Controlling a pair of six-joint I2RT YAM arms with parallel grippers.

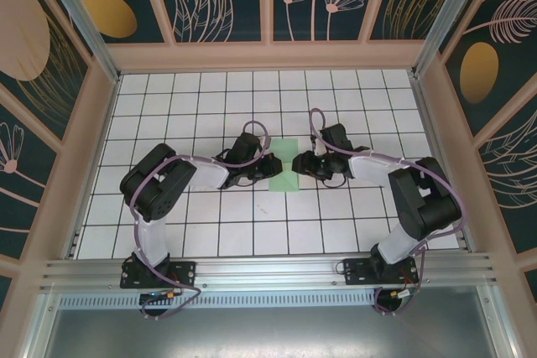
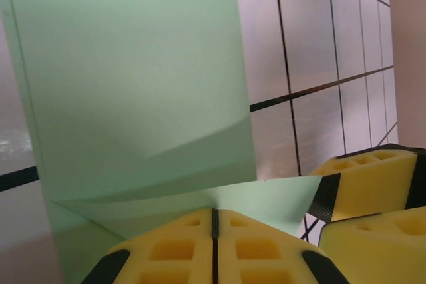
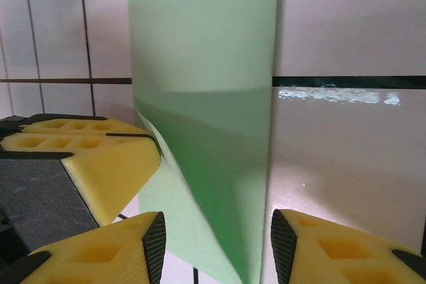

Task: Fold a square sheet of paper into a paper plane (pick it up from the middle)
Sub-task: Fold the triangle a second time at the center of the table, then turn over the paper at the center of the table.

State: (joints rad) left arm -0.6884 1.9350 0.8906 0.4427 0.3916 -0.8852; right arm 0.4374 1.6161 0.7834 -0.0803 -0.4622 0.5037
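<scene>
The two yellow foam left fingers [image 2: 173, 251] are pressed together, pinching an edge of the one thin, pale mint-green square sheet of paper [image 1: 285, 167]; the two yellow right fingers [image 3: 333, 251] stand spread either side of it; the sheet sits at the middle of the one white gridded desk [image 1: 210, 236].

Just above the rail [image 1: 268, 267], the left arm [image 1: 159, 184] and the right arm [image 1: 419, 194] show chunky black joints and white links. A lilac cable [image 1: 453, 207] runs along each, down to a black base plate [image 1: 158, 272] bolted on that rail. The left gripper [image 2: 214, 216] and the right gripper [image 3: 216, 237] have yellow fingers with square recesses and black-edged tips.
</scene>
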